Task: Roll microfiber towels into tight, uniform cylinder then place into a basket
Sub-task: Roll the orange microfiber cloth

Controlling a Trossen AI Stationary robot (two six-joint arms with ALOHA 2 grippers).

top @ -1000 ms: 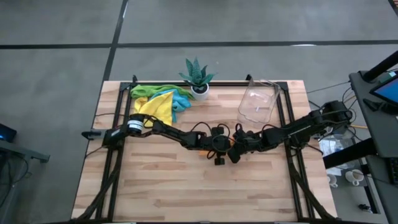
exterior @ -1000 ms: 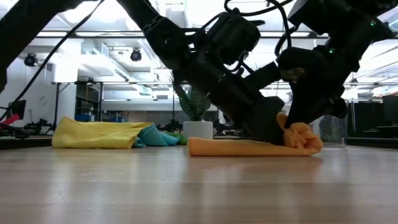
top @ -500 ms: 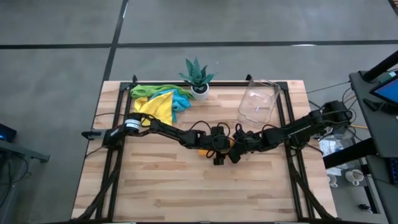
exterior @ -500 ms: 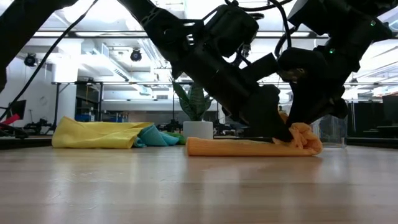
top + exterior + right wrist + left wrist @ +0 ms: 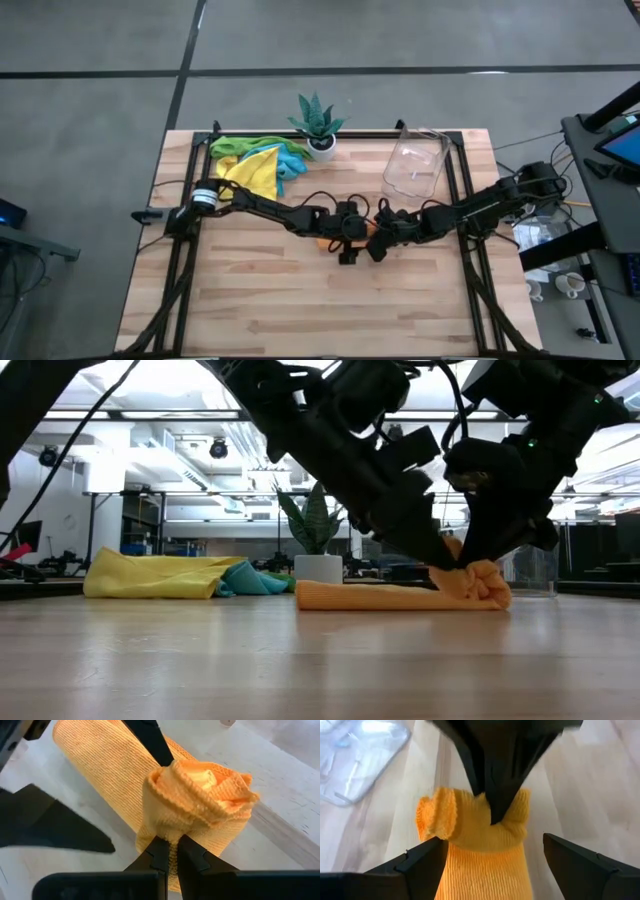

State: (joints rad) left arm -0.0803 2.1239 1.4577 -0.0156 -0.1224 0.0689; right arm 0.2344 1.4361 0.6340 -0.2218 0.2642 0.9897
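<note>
Right gripper (image 5: 170, 851) pinches the end of the folded orange towel (image 5: 400, 596) at table centre. Left gripper (image 5: 490, 865) spread wide, straddling the strip.

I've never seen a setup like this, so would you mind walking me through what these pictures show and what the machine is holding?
This is a robot with two dark arms working at a wooden table. One picture looks straight down from above, one looks level across the tabletop, and two come from small cameras on the arms' wrists.

In the middle lies an orange towel, folded into a flat strip with one end curled up. The right gripper is shut, pinching the curled end of the strip. The left gripper is open, its fingers on either side of the strip without squeezing it.

At the back of the table sit a pile of loose towels in yellow, green and blue, a potted plant, and a clear plastic basket, which looks empty.
</note>
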